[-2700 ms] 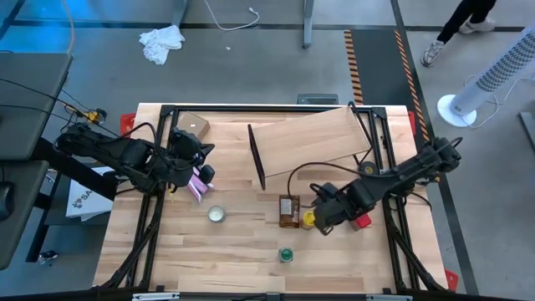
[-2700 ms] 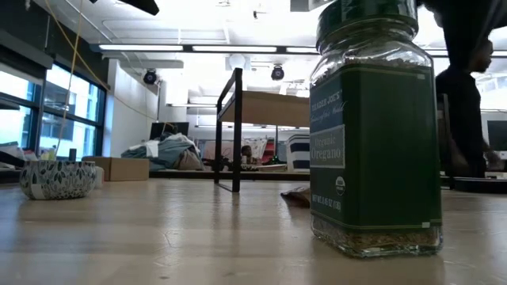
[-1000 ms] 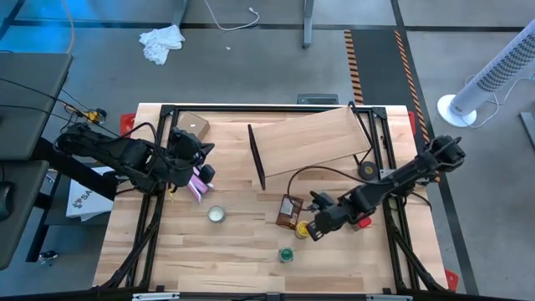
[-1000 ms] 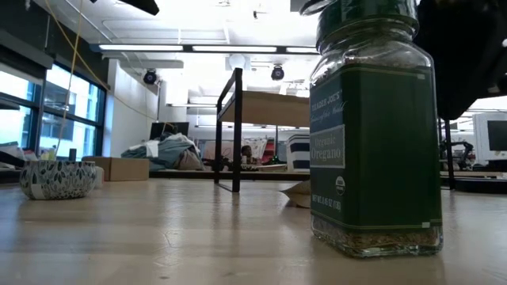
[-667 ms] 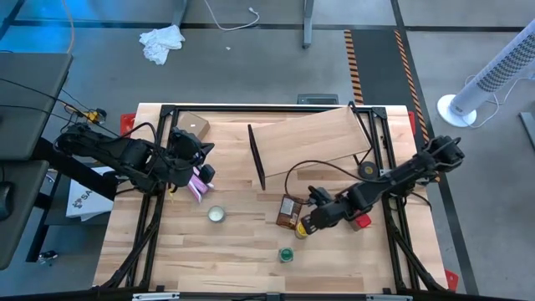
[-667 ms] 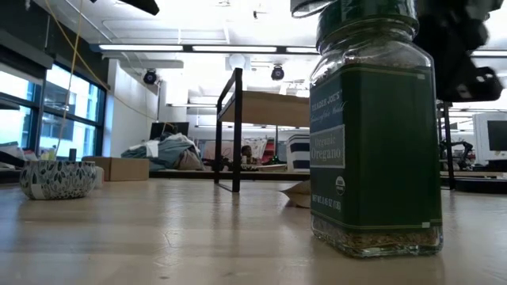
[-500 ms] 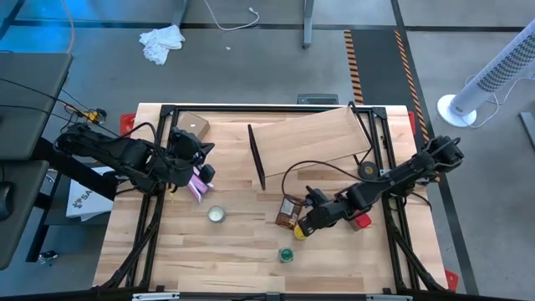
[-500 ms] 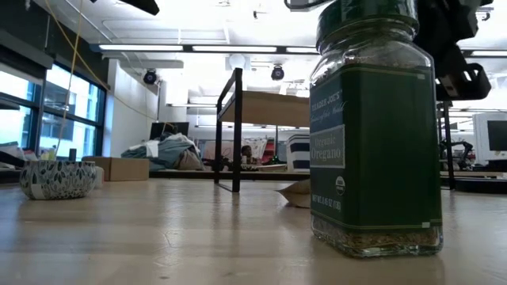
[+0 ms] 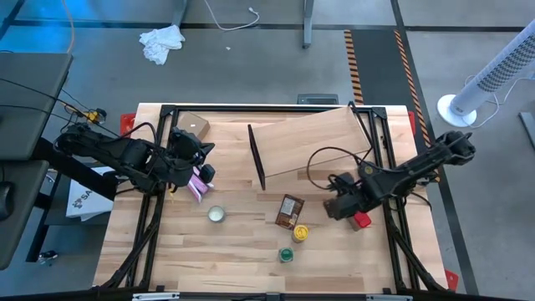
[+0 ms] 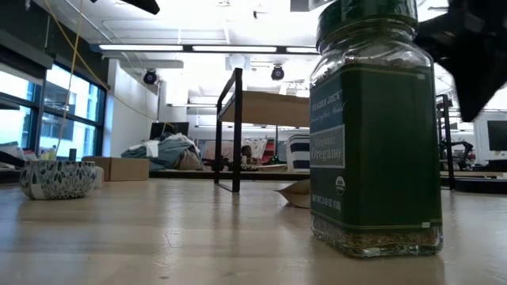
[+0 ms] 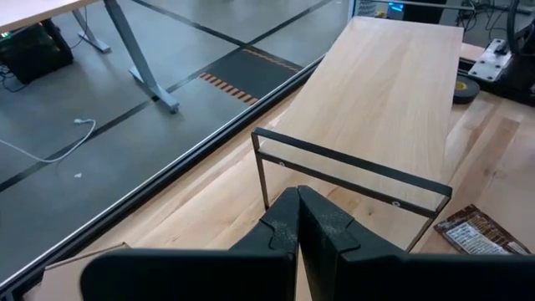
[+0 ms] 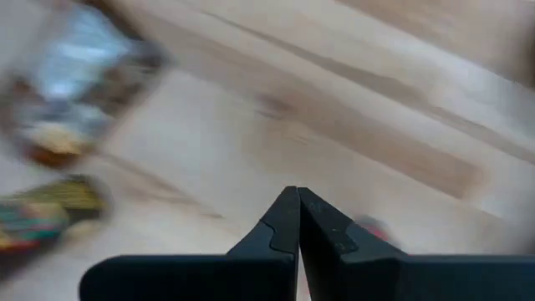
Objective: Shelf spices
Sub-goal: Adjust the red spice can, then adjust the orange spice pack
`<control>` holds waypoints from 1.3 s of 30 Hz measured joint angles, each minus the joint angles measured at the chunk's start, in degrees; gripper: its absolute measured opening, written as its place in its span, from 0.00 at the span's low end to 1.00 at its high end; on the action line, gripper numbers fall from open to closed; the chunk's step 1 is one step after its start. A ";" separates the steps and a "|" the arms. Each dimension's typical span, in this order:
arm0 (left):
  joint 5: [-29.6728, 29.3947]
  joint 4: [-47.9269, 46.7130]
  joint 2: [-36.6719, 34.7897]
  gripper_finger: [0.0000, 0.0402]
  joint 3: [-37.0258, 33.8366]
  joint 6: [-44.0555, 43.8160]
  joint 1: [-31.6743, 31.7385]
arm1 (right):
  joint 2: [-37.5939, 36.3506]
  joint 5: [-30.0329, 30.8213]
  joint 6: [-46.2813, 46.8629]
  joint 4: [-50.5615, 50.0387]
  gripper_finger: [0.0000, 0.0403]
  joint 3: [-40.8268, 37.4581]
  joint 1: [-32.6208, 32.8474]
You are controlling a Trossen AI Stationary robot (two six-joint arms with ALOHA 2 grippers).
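Note:
The shelf (image 9: pixel 311 140) stands at the table's far middle on thin black legs (image 11: pixel 351 163). The flat brown packet (image 9: pixel 289 211) lies in front of it, and the yellow-lidded jar (image 9: pixel 299 232) stands at the packet's near right corner. Nearer still is the green-lidded jar (image 9: pixel 286 254), which fills the low view (image 10: pixel 372 134). My right gripper (image 9: pixel 332 206) is shut and hovers between the packet and the red container (image 9: pixel 360 221), touching nothing. My left gripper (image 9: pixel 203 173) is shut and waits at the table's left, above the pink packet (image 9: pixel 197 187).
A pale round tin (image 9: pixel 216 214) sits left of the brown packet. A cardboard box (image 9: pixel 192 124) lies at the far left corner. Black frame rails (image 9: pixel 155 226) run along the table's left and right sides. Bare wood lies along the near edge.
My right gripper first edged toward the table's left beside the yellow-lidded jar, then drew back toward the right and slightly far, coming away from the jar. The jar stays at the brown packet's near right corner. The left arm has kept still.

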 joint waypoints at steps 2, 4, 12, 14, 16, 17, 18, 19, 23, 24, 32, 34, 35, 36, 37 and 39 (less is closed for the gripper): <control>0.00 0.01 0.00 0.00 0.00 0.00 0.01 | -0.45 -0.45 1.27 -4.01 0.00 -0.04 0.40; 0.00 0.01 0.00 0.00 0.00 0.01 0.01 | -0.44 -2.33 1.32 -6.03 0.00 -0.04 0.61; -0.31 -0.02 0.00 0.00 0.00 0.00 0.02 | 0.58 -3.70 4.20 -11.30 0.00 -0.04 2.51; -0.41 -0.01 0.00 0.00 0.00 0.00 0.00 | 0.76 -4.03 4.50 -10.61 0.00 -0.04 3.19; -0.44 -0.02 0.00 0.00 0.00 0.00 0.01 | 1.02 -4.27 5.95 -10.38 0.00 -0.04 4.15; -0.45 -0.03 0.00 0.00 0.00 0.00 0.00 | 1.15 -4.27 6.91 -10.38 0.00 -0.04 4.56; -0.50 -0.01 0.00 0.00 0.00 0.00 0.00 | 1.20 -4.26 7.89 -10.43 0.00 -0.09 5.04; -0.55 -0.02 0.00 0.00 0.00 0.00 0.02 | 1.21 -4.21 8.67 -10.05 0.00 -0.51 5.53; -0.52 0.05 0.00 0.00 0.00 0.00 0.02 | 1.04 -7.08 10.51 -3.60 0.00 -4.83 6.80; -0.50 0.08 0.00 0.00 0.00 0.00 0.00 | 1.04 -8.65 10.76 -1.92 0.00 -5.48 7.29; 0.00 0.49 0.00 0.00 0.00 -0.04 -0.35 | 0.41 0.95 14.02 4.43 0.00 -1.81 8.98; -0.02 0.51 0.00 0.00 0.00 -0.04 -0.33 | 1.93 1.57 11.32 8.15 0.00 -2.11 6.89; -0.08 0.85 -0.01 0.00 -0.23 -0.10 -0.33 | 3.09 1.84 10.01 9.86 0.00 -2.54 5.71; -0.12 1.36 -0.02 0.00 -0.73 -0.33 -0.33 | 4.33 2.31 8.66 11.69 0.00 -3.07 4.52; -0.08 2.46 -0.04 0.00 -1.48 -0.87 -0.33 | 5.53 2.77 7.19 13.73 0.00 -3.45 3.07; 0.55 4.24 0.01 0.00 -3.09 -1.82 -0.43 | 7.62 3.74 4.30 18.11 0.00 -4.01 0.04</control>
